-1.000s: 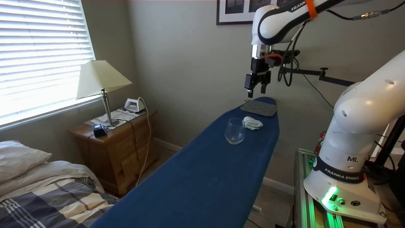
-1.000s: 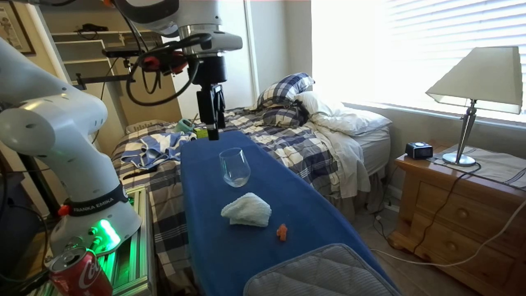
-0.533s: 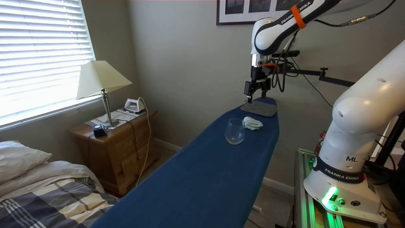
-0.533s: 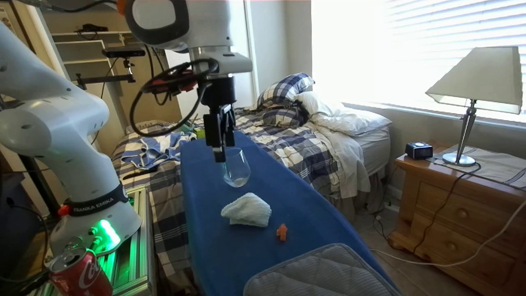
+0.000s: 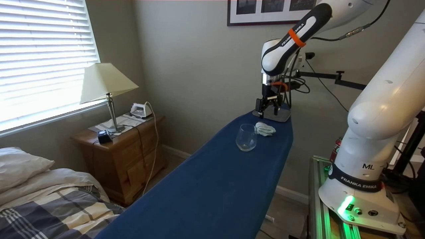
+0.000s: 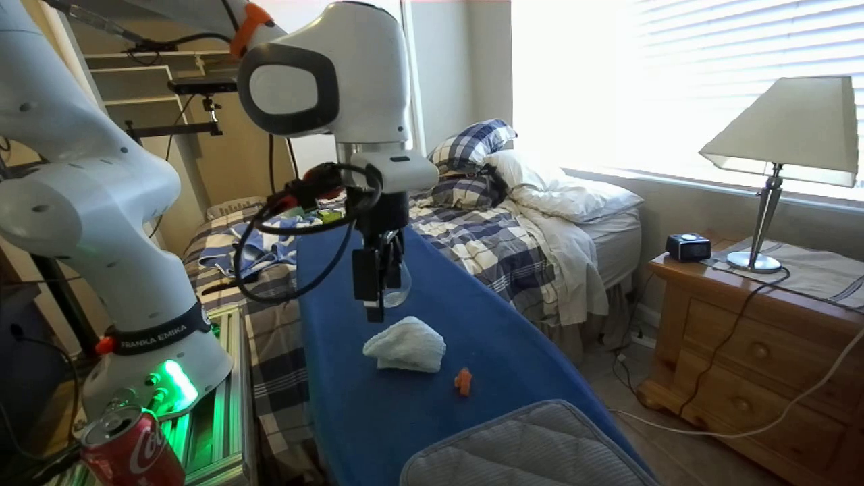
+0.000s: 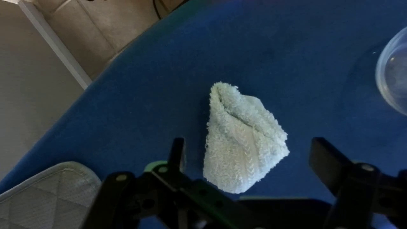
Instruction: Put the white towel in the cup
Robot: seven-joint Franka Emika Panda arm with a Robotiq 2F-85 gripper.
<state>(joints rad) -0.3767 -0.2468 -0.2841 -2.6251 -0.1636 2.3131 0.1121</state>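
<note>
Hanging above the ironing board [image 5: 206,192] with fingers spread wide apart and holding nothing, the gripper [image 7: 248,151] is near the white towel [image 7: 241,152], which lies on this board and, in the wrist view, appears between these fingers. Near the towel the clear cup [image 5: 246,137] stands upright, blue seen through its glass; the wrist view cuts it at the edge. Only in an exterior view a small orange thing [image 6: 463,382] shows, where also a soda can [image 6: 131,449] stands, whose inside I cannot tell.
</note>
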